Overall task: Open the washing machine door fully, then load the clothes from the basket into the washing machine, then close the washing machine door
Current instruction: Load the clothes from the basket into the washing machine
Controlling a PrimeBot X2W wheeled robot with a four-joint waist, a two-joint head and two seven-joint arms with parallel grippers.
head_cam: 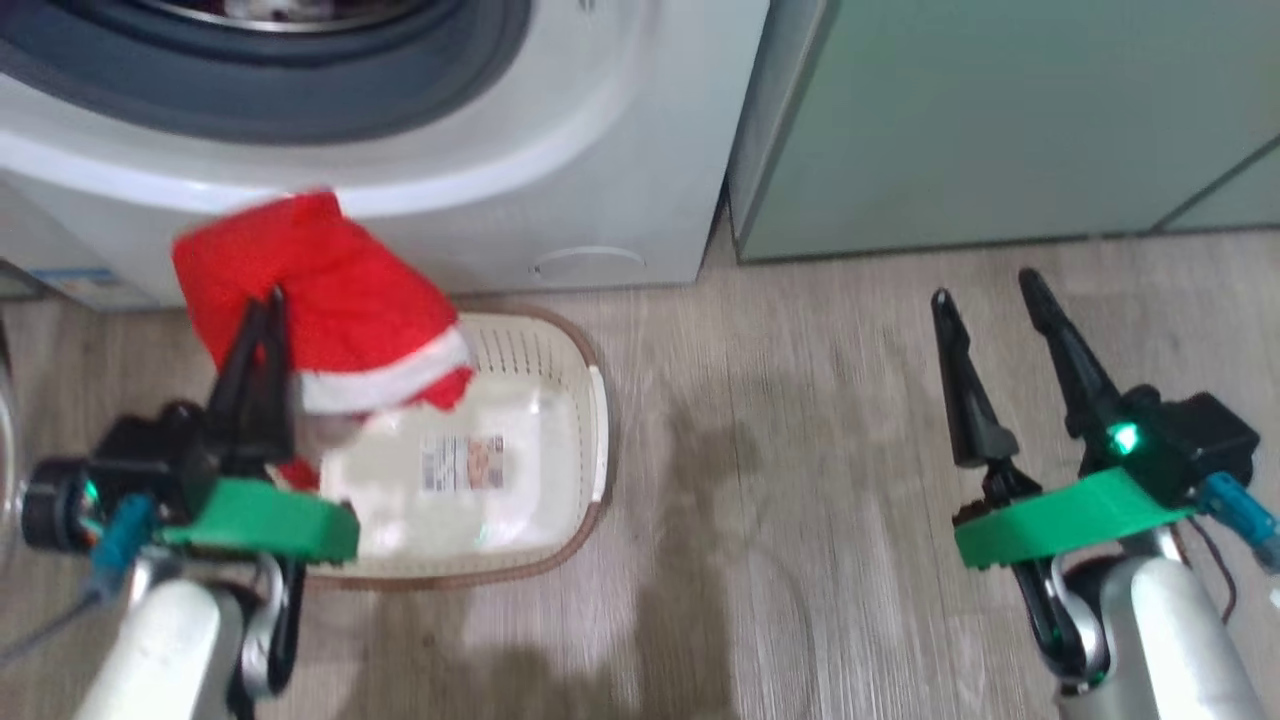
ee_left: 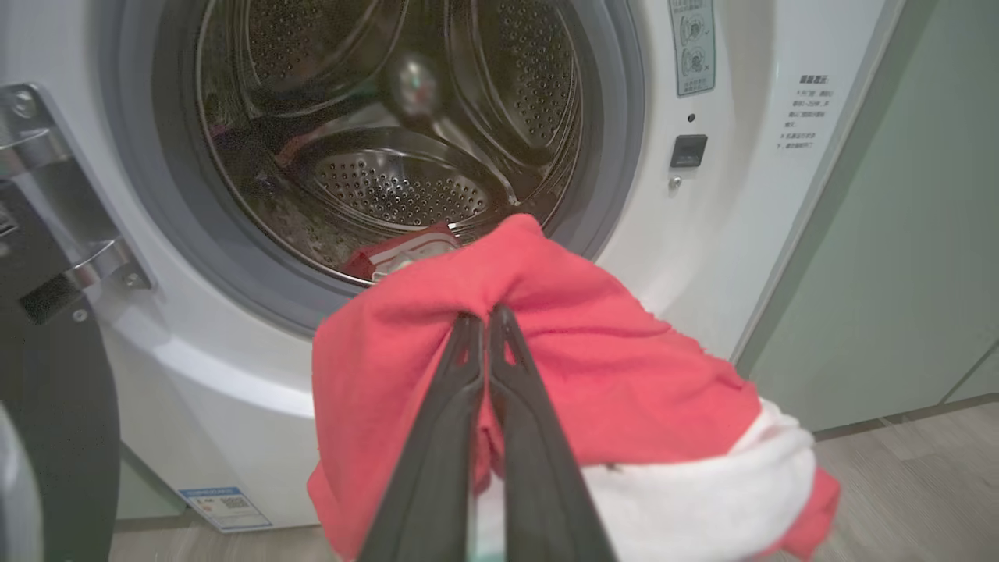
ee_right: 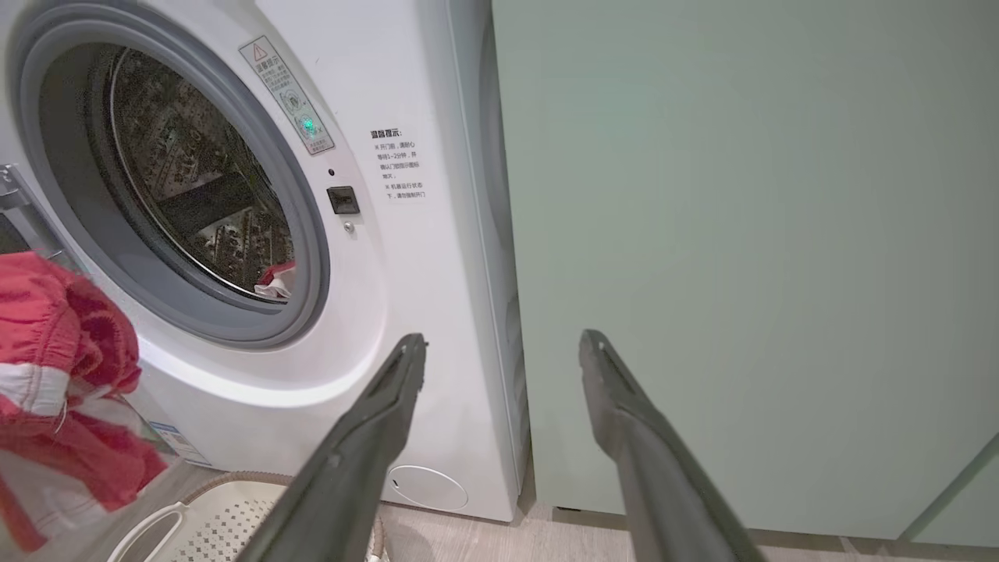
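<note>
Wood-look floor [head_cam: 800, 500] below, left gripper [ee_left: 485, 314] pinches the clothes [ee_left: 624, 375] mid-frame under the washing machine [ee_left: 741, 234] mouth, so its dangling end could maybe snag the grey seal [ee_left: 156, 179].

counting what's showing here: one washing machine [head_cam: 560, 150], one basket [head_cam: 530, 345], and two grippers, the left gripper [head_cam: 272, 298] and the right gripper [head_cam: 985, 286], each carrying two dark fingers [head_cam: 962, 380]. red clothes are coming to two: one red garment [head_cam: 330, 290] outside, a second red piece [ee_left: 398, 251] sitting in the one drum [ee_left: 406, 179]. also one pale green cabinet front [head_cam: 1000, 120].
</note>
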